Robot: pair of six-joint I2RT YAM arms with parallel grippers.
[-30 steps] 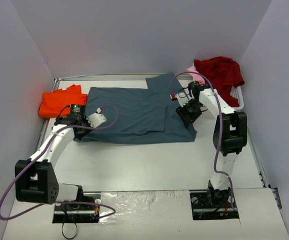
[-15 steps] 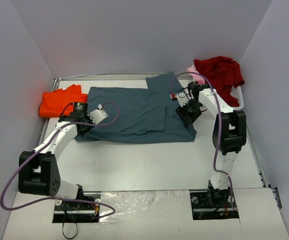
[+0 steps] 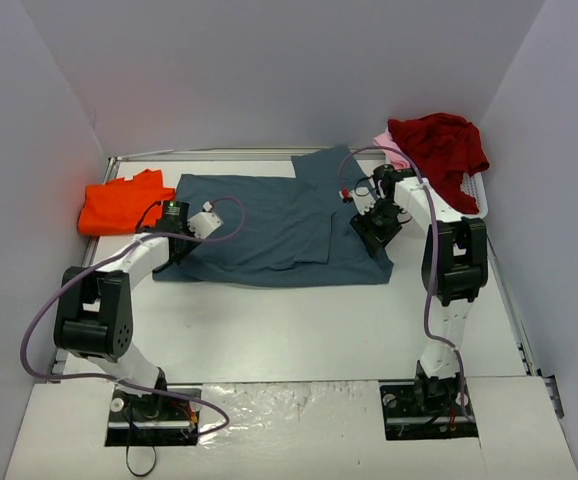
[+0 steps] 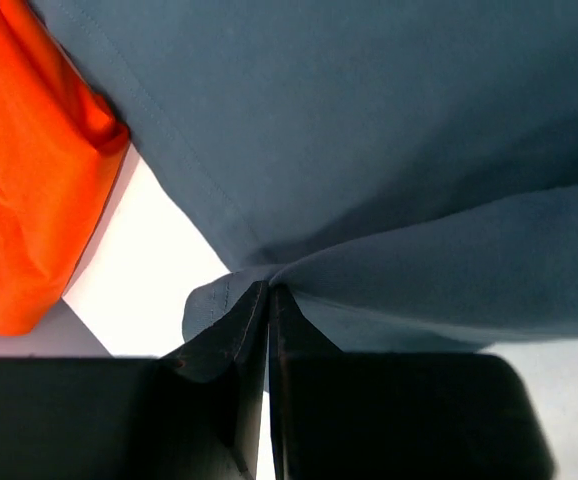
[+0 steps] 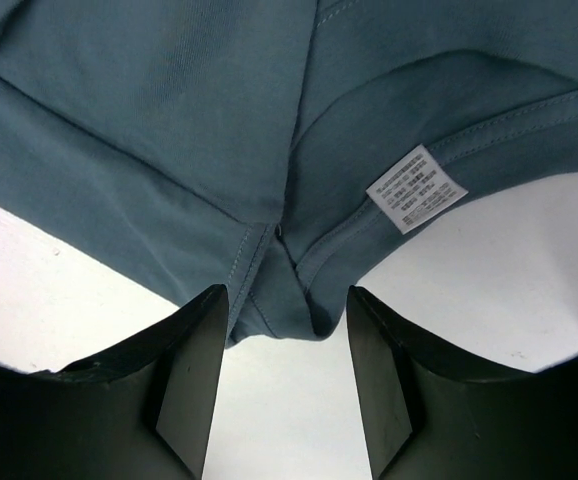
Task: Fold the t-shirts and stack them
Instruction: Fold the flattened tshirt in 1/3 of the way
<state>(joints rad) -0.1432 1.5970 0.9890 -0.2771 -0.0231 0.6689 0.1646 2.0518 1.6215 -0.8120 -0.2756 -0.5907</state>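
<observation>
**One end pinched, one end free**

Top view: blue-grey shirt (image 3: pixel 259 225) spread flat on table (image 3: pixel 299 320). Orange shirt (image 3: pixel 119 205) just beside its left end. Dark red shirt (image 3: pixel 439 145) heaped beyond its right end, over pink shirt (image 3: pixel 387 143).

Left wrist: left hand (image 4: pixel 267 300) clenched on a pinch of the blue-grey shirt's hem.

Right wrist: right hand (image 5: pixel 287 300) released, fingers apart, straddling the shirt's edge near white label (image 5: pixel 417 188).

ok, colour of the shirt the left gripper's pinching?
Slate blue-grey, plain. The t-shirt shows best in the left wrist view.
</observation>
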